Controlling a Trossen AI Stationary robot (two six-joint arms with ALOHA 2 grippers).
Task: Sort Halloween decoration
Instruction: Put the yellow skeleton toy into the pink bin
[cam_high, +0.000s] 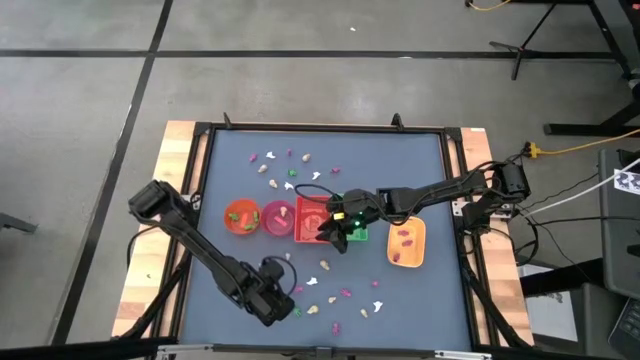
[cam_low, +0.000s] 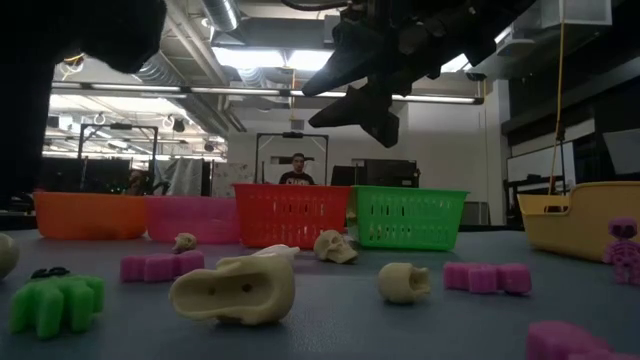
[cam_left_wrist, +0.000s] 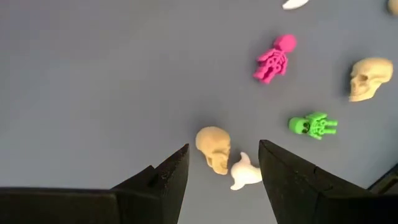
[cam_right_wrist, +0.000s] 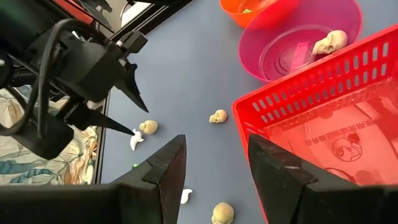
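Tiny Halloween trinkets lie scattered on the blue table top, some toward the far edge (cam_high: 285, 165) and some toward the near edge (cam_high: 340, 295). My left gripper (cam_left_wrist: 224, 147) hangs open near the front, pointing down, with a cream skull (cam_left_wrist: 213, 148) and a white ghost (cam_left_wrist: 244, 174) lying between its fingertips. A pink skeleton (cam_left_wrist: 275, 57) and a green skeleton (cam_left_wrist: 313, 124) lie beside them. My right gripper (cam_right_wrist: 216, 138) is open in the air at the red basket's (cam_right_wrist: 323, 124) edge, with nothing between its fingers.
Across the middle stand an orange bowl (cam_high: 240, 217), a pink bowl (cam_high: 275, 218) with a skull (cam_right_wrist: 331, 42) in it, the red basket (cam_high: 310, 220), a green basket (cam_high: 357, 233) and a yellow tray (cam_high: 407, 245). A black metal frame (cam_high: 185, 160) borders the blue table top. People stand in the room behind.
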